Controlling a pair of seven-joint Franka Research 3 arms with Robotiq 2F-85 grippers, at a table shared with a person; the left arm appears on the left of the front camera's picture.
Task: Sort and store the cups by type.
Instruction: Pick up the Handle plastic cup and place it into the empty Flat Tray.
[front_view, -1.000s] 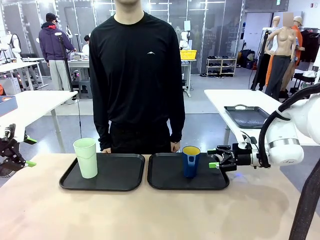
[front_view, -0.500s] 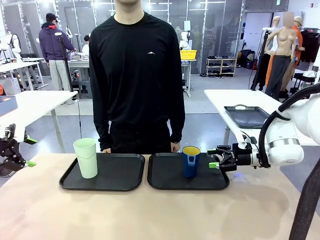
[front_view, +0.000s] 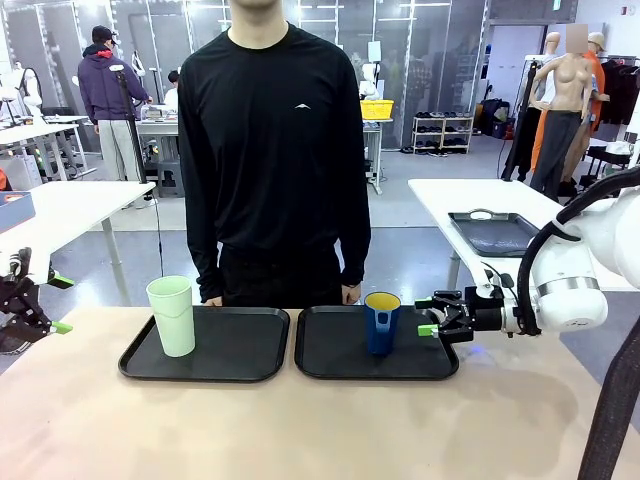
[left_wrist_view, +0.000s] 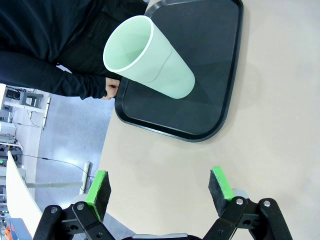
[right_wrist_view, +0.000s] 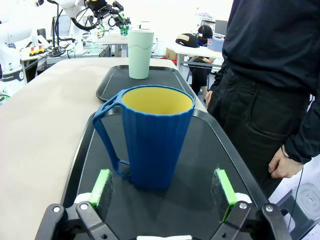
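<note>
The mint-green tumbler (front_view: 172, 315) stands upright on the left black tray (front_view: 205, 344), near its left end; the left wrist view shows the tumbler (left_wrist_view: 150, 58) ahead of my open left gripper (left_wrist_view: 159, 189). At the table's far left edge, that left gripper (front_view: 40, 300) hangs well clear of the tray. The dark blue mug (front_view: 381, 322), yellow inside, stands on the right black tray (front_view: 376, 344). My right gripper (front_view: 430, 315) is open just right of the mug, at its height. In the right wrist view the mug (right_wrist_view: 151, 135) sits just beyond the open fingers (right_wrist_view: 101, 187), its handle turned left.
A person in black stands at the table's far edge behind the trays, hands (front_view: 349, 293) low by the rim. The table (front_view: 300, 430) in front of the trays is bare wood. Another table with a dark tray (front_view: 493, 232) stands behind at right.
</note>
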